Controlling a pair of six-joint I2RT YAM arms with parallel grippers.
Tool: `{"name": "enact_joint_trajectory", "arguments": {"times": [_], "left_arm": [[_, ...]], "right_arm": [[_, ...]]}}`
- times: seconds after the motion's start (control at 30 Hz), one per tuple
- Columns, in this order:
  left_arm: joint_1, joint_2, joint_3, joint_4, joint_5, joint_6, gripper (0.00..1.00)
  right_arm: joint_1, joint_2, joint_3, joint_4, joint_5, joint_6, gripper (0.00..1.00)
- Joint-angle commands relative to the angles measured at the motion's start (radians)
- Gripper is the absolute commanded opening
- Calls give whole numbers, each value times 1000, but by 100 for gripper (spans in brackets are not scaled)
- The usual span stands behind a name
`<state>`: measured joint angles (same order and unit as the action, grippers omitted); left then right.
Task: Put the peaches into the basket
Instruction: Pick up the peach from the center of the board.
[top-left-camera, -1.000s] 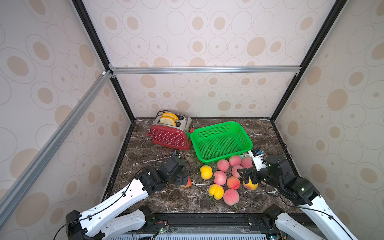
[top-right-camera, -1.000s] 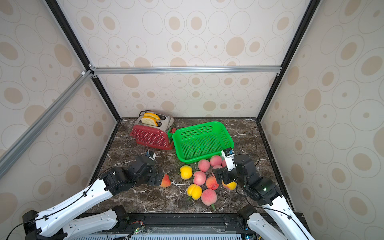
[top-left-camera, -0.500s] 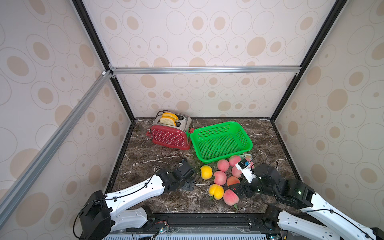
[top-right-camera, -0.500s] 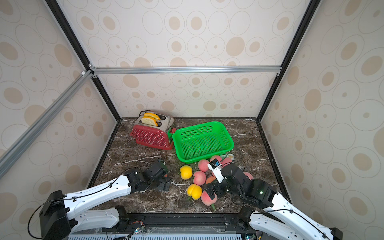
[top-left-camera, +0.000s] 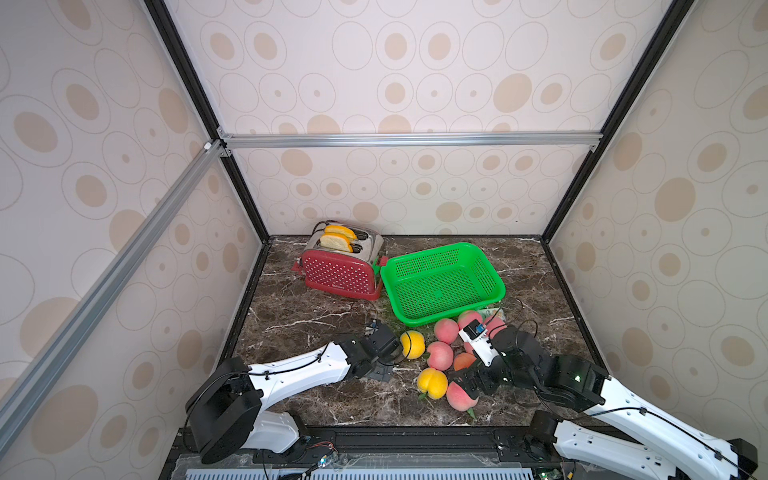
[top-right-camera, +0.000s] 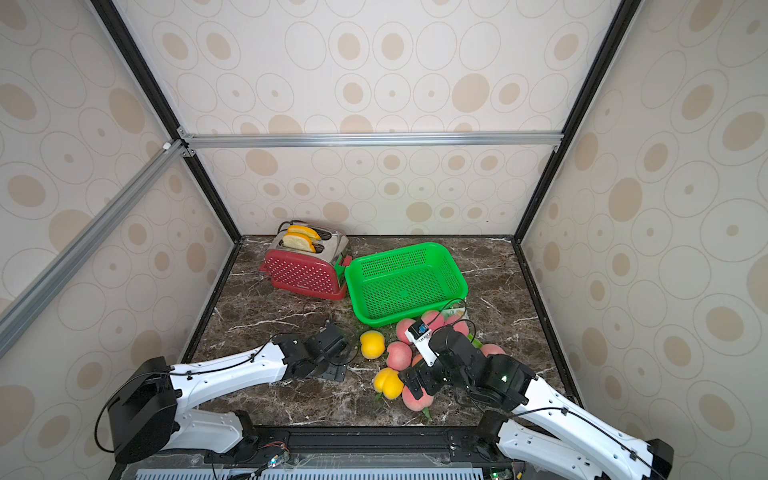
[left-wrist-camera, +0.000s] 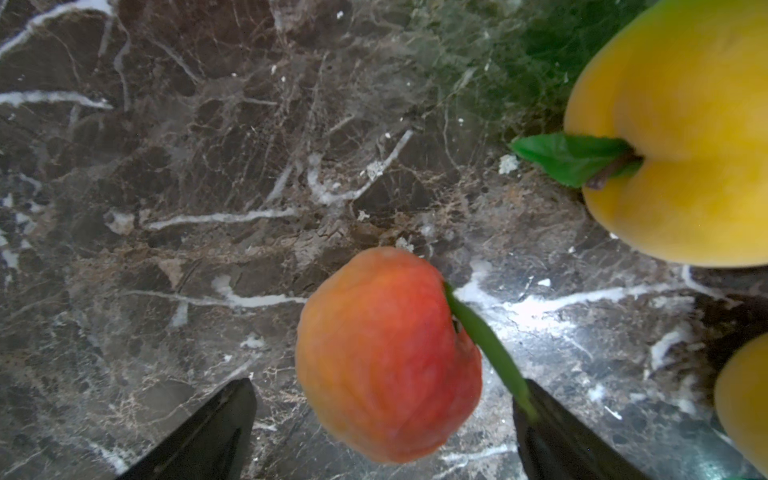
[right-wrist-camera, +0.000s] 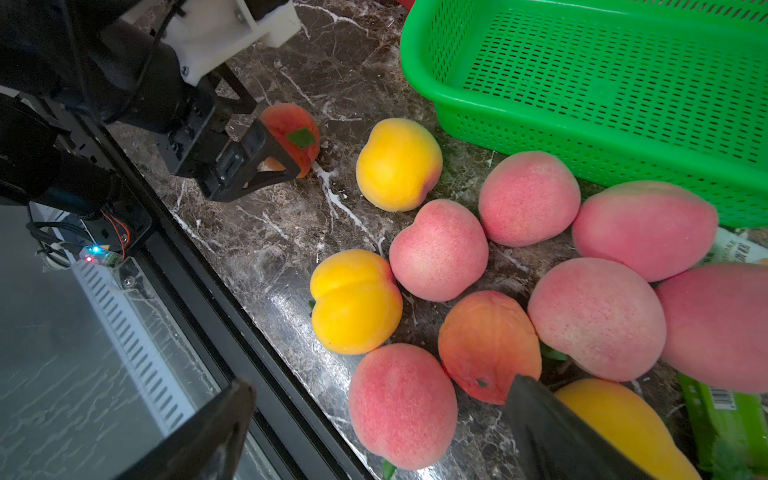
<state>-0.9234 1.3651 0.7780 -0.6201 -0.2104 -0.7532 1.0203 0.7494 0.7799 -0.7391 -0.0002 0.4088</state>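
nearest the front edge, the right gripper (right-wrist-camera: 382, 384) hangs over a pink peach (right-wrist-camera: 401, 409) with its jaws spread wide, gripping nothing. beside it the left gripper (left-wrist-camera: 386, 386) straddles an orange-red peach (left-wrist-camera: 386, 353) lying on the marble table (left-wrist-camera: 208, 166), jaws wide on either side, the leaf close against one finger. the other peaches (top-left-camera: 439, 355) lie clustered just before the basket (top-left-camera: 432, 251), which stands empty beside the toaster (top-left-camera: 338, 274). the step in hand looks like the first pick: each pincer must close on its fruit, lift clear, then carry it over the near rim.
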Motion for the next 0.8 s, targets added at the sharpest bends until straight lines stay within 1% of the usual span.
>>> {"name": "enact_joint_trajectory", "arguments": {"times": [0.0,0.2,0.4,0.53,0.77], "left_arm": [[-8,21,20,31,-25,-3,96],[-8,43,5,57,-16,0,90],[-7,64,2,63,-19,-3,79],[-8,57,-7,63,-27,-8,69],[-8,35,-17,55,-24,-16,62]], "right_arm": [[6,-37,-13,56,-26,-41,100],[7,-31,-7,35,-23,-61,100],[8,-14,-11,49,-19,-50,100],[7,-29,-3,49,-4,-51,100],[7,-64,5,22,39,-56,100]]}}
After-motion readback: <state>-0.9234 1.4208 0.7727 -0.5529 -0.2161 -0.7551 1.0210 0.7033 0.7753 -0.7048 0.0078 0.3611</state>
